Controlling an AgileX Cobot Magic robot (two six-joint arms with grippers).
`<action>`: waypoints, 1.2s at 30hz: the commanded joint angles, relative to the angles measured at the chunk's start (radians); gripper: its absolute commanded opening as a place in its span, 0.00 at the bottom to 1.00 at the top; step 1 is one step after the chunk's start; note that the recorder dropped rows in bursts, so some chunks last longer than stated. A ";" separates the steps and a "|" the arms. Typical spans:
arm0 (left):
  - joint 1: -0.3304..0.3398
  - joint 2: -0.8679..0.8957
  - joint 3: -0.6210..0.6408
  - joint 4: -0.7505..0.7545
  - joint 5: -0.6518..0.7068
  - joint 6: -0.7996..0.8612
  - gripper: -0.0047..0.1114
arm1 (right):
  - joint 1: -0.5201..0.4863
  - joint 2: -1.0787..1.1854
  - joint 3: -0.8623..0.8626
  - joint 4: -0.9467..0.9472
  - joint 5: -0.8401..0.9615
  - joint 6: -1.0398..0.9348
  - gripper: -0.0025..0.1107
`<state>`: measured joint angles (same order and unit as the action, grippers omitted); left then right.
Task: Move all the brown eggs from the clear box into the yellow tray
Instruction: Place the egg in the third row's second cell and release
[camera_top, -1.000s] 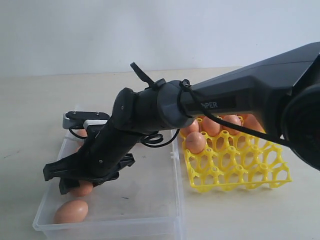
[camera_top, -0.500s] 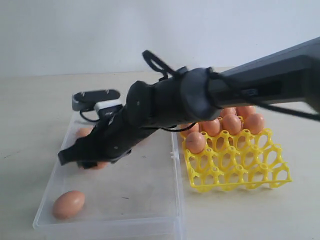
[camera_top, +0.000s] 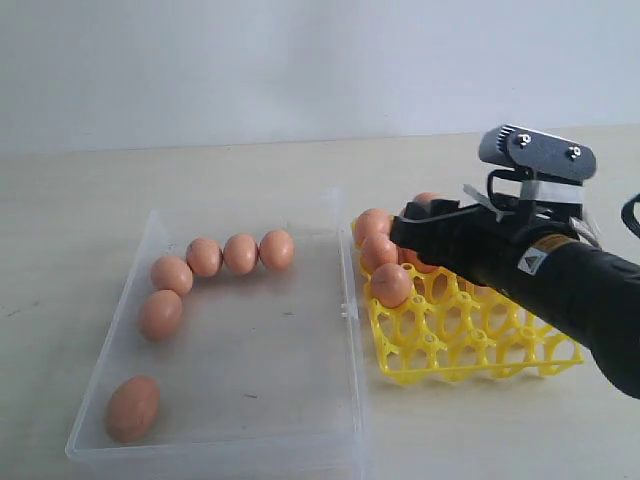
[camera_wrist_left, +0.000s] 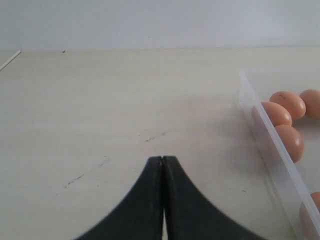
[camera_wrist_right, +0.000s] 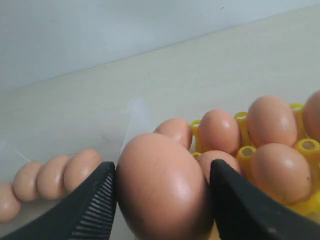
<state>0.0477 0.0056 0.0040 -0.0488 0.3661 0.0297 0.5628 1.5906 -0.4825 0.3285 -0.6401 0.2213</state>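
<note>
My right gripper (camera_wrist_right: 162, 170) is shut on a brown egg (camera_wrist_right: 162, 195), with one ribbed finger on each side of it. In the exterior view the right gripper (camera_top: 408, 238) hovers over the far-left part of the yellow tray (camera_top: 470, 340), where several brown eggs (camera_top: 391, 284) sit in cells. Several more eggs (camera_top: 240, 253) lie in an arc inside the clear box (camera_top: 270, 370), and one (camera_top: 133, 408) lies alone near its front corner. My left gripper (camera_wrist_left: 162, 159) is shut and holds nothing. It hangs above bare table beside the box wall (camera_wrist_left: 272, 150).
The box and the tray stand side by side on a pale table (camera_top: 80, 200), with a plain wall behind. The box's latch tab (camera_top: 347, 310) faces the tray. The front rows of tray cells (camera_top: 480, 350) hold nothing.
My right arm has swung from the left part of the clear box over to the yellow tray, carrying an egg. The eggs in the box, hidden by the arm before, now show.
</note>
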 joint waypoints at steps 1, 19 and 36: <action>-0.009 -0.006 -0.004 -0.006 -0.012 0.000 0.04 | -0.040 0.017 0.069 -0.059 -0.128 0.093 0.02; -0.009 -0.006 -0.004 -0.006 -0.012 0.000 0.04 | -0.047 0.193 0.027 -0.078 -0.178 0.128 0.03; -0.009 -0.006 -0.004 -0.006 -0.012 0.000 0.04 | -0.047 0.207 0.027 0.002 -0.172 0.022 0.60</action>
<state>0.0477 0.0056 0.0040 -0.0488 0.3661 0.0297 0.5213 1.7960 -0.4492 0.3247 -0.8007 0.2545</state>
